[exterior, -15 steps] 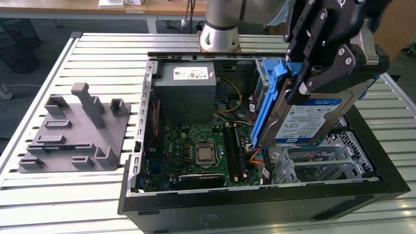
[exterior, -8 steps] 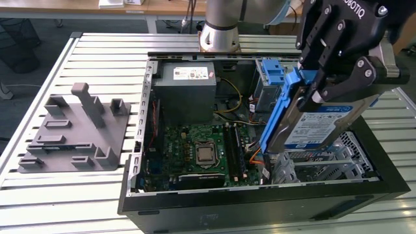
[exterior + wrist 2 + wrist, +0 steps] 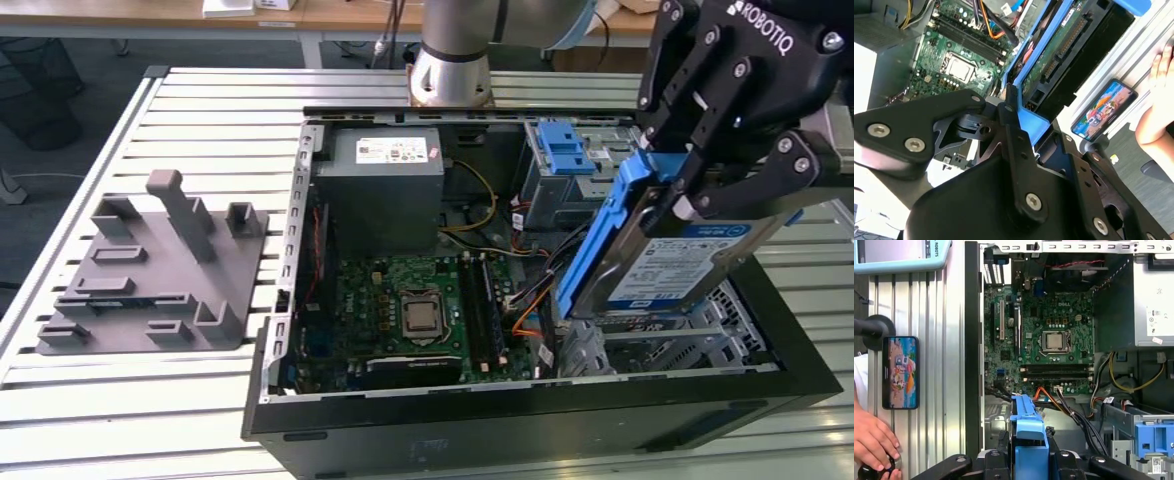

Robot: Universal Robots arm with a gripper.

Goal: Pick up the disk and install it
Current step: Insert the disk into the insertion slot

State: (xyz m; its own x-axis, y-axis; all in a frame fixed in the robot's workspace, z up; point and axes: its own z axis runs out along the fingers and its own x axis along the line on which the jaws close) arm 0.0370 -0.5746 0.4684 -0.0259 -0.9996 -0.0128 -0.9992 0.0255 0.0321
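Observation:
In the exterior view, my gripper is shut on the disk, a silver drive with a white-and-blue label in a blue carrier. It hangs tilted on edge above the open computer case, over the metal bay at the exterior view's right. In the second wrist view the disk's green circuit board faces the camera, and black fingers clamp the blue frame. The first wrist view shows the carrier's blue end between the gripper's links.
Inside the case lie the motherboard, a grey power-supply box, loose cables and a drive cage with a blue latch. A grey fixture sits at the exterior view's left. A hand and phone rest beside the case.

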